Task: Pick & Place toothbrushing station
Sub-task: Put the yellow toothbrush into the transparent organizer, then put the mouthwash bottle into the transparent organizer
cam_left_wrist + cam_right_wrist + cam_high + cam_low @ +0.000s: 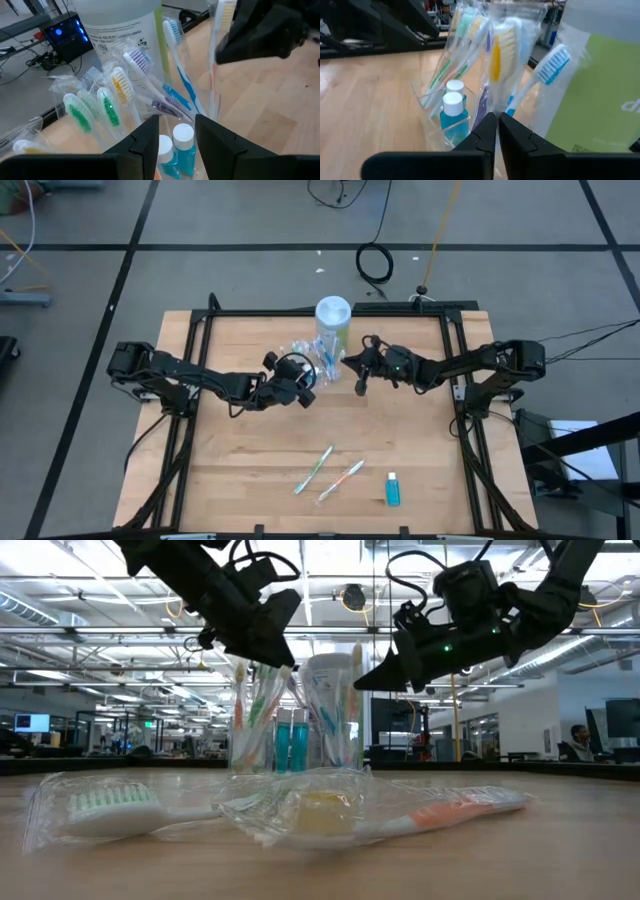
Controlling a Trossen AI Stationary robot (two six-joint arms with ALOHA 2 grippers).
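Note:
A clear cup (306,358) stands at the table's far middle with several wrapped pastel toothbrushes (107,95) and two blue tubes (180,150) with white caps upright in it. My left gripper (306,380) is open just above the cup's near side; in the left wrist view (177,132) its fingers stand on either side of the tubes' caps, and I see no touch. My right gripper (347,364) comes from the right and is nearly shut beside a wrapped toothbrush with yellow bristles (496,55). My right gripper has nothing between its two fingers. The fingers come about level from the table's right. The toothbrush stands upright (215,60), head up; its lower end is hidden among the cup's contents.
A large bottle with a white cap and green label (333,320) stands right behind the cup. Two wrapped toothbrushes (313,470) (340,480) and a blue tube (392,490) lie near the table's front edge. A black frame (455,370) rims the table.

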